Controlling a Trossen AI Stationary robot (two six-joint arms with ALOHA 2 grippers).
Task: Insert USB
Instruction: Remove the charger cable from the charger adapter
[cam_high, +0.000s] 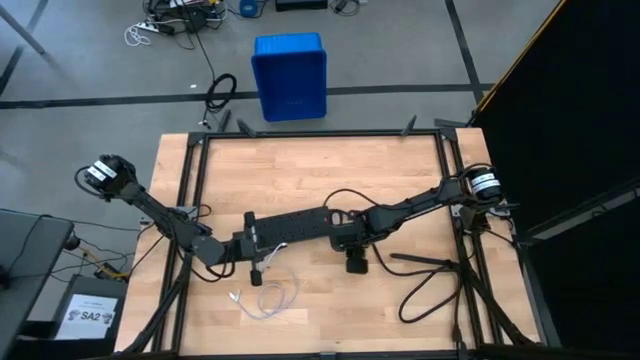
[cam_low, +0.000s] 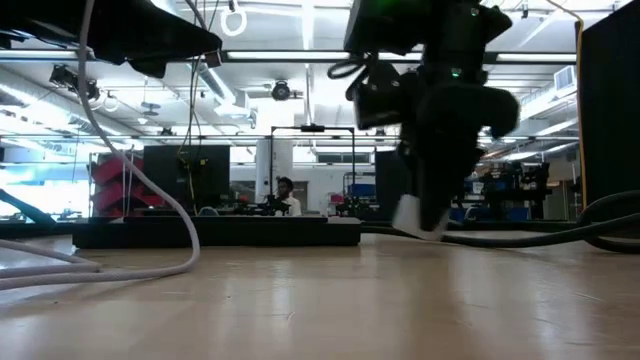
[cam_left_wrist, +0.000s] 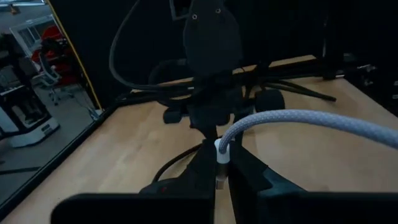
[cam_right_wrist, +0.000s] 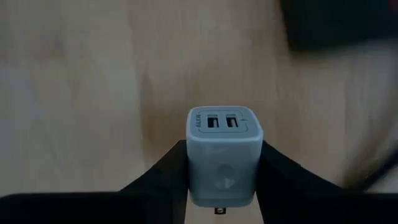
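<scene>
The right gripper (cam_right_wrist: 221, 186) pinches a small white cube adapter (cam_right_wrist: 224, 155) with two USB slots, near frame centre in the high view. The left gripper (cam_left_wrist: 222, 180), clamped on the plug of the thin whitish-grey braided USB cable (cam_left_wrist: 311, 121), sits lower left of centre. Bare wooden table (cam_high: 400, 160) lies toward the upper edge.

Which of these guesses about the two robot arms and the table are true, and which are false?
1. The right pincer grips a small white charger block. True.
2. That block shows two sockets. True.
3. The left pincer is empty. False: it is shut on the plug end of the pale cable.
4. The cable is already plugged into the block. False: the two are held apart.
5. A black power strip lies on the wooden table. True.
</scene>
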